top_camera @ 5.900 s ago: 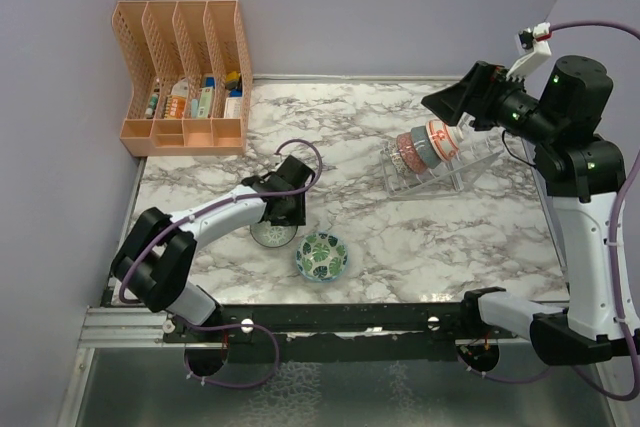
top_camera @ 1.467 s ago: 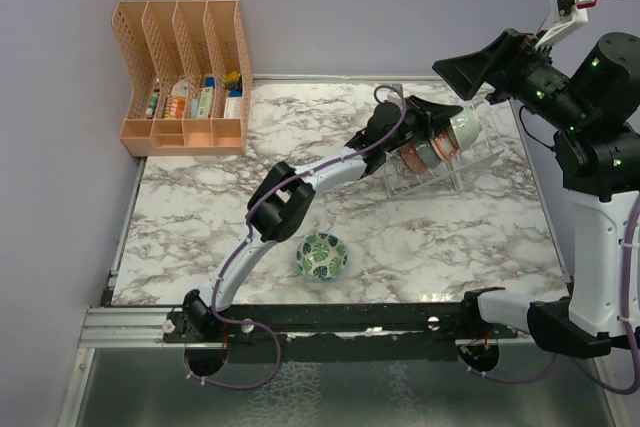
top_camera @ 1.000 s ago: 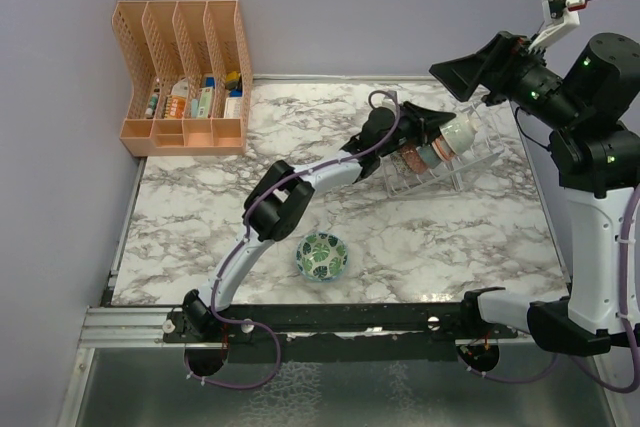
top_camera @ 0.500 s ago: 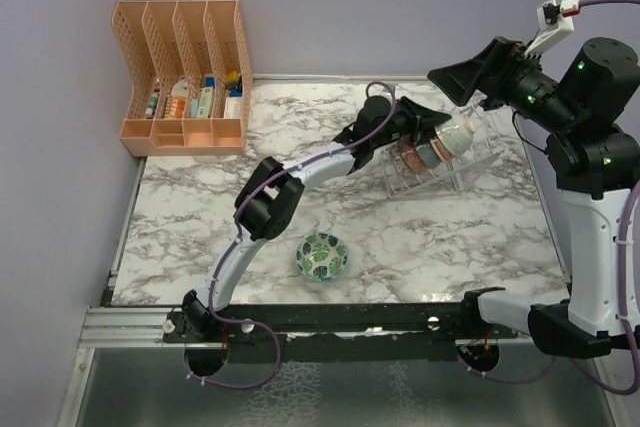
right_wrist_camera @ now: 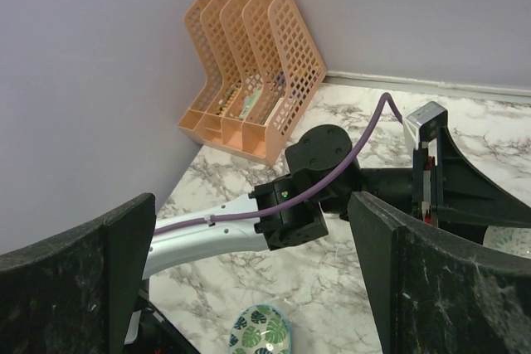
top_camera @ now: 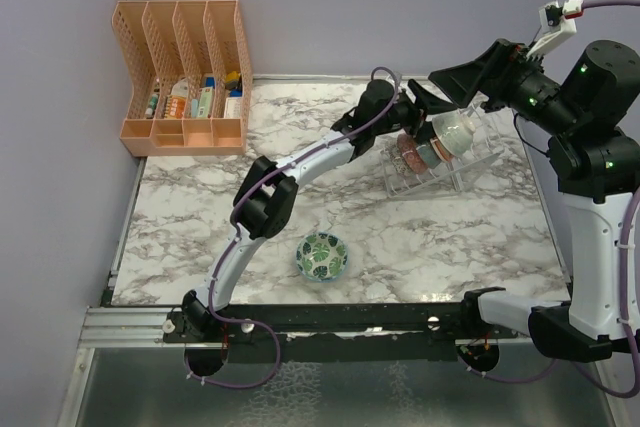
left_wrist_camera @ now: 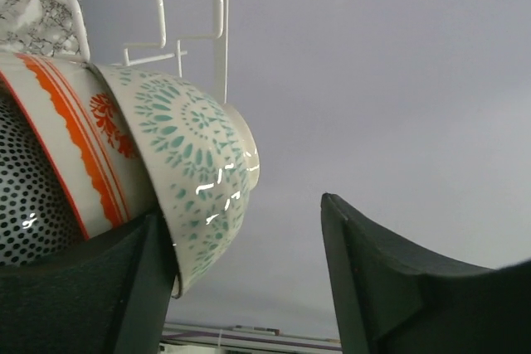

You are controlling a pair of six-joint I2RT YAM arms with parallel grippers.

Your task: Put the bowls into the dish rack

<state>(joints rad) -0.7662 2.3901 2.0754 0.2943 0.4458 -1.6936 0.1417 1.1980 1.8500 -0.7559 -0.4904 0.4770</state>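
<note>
Here, left gripper (top_camera: 428,113), jaws apart, hangs beside the teal-patterned bowl (top_camera: 455,131).

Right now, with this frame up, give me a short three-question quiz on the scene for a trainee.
1. True or false: the leaf-print bowl stands in the dish rack.
2. The orange organiser sits at the table's: A back left corner; B front right corner; C centre.
3. Open or shut: the left gripper beside the pale green bowl?
Key: 1 false, it lies on the table; 2 A; 3 open.
</note>
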